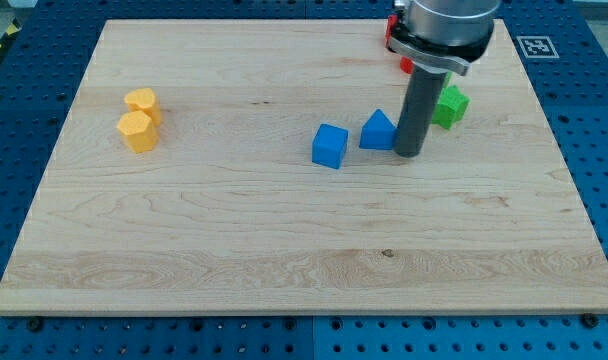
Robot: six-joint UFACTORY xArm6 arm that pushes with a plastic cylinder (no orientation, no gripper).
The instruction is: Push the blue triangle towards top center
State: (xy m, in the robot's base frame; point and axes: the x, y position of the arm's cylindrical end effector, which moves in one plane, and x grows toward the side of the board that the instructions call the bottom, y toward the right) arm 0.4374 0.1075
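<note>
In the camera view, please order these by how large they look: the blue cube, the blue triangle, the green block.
1. blue cube
2. blue triangle, close to the cube, so unsure
3. green block, partly hidden behind the rod, whose end, my tip, is beside the triangle.

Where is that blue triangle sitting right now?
The blue triangle sits right of the board's centre in the camera view, between the blue cube on its left and my tip, which is close against its right side.

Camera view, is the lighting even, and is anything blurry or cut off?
Camera view: soft, even light on the wooden board, faint shadows under blocks, no glare. The blue triangle and my tip are sharp; the arm's housing is cropped at the view's top.
</note>
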